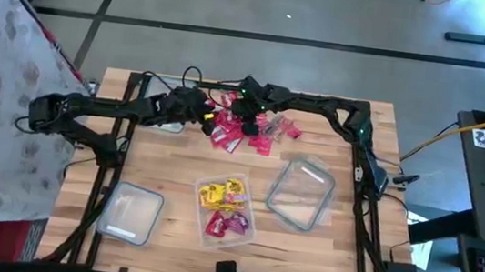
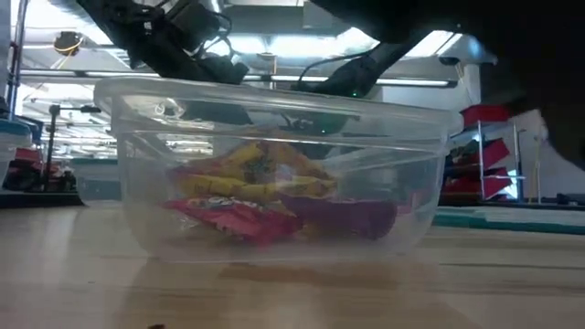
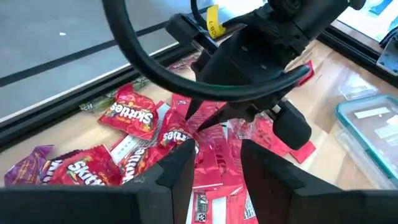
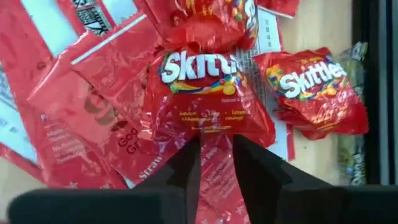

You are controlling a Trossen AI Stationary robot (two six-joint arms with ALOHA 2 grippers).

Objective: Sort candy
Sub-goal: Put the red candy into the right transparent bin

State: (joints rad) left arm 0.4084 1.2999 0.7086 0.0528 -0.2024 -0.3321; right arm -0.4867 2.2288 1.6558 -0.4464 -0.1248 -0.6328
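A: Near edge of the wooden worktop (image 1: 174, 169) had the middle tub (image 1: 226, 209) already holding yellow and pink packs. Behind it sat the loose candy pile (image 1: 245, 127), both arms over it.

B: Yep. The right gripper (image 4: 216, 163) had its fingers nearly closed, beside a red Skittles pack (image 4: 208, 99). The left gripper (image 3: 217, 163) sat parted over the wrappers, holding nothing. I'd pinch just one pack and lift straight. Grey floor beyond.

Three clear tubs (image 1: 307, 195); candy pieces (image 1: 241, 129) too heaped to count.
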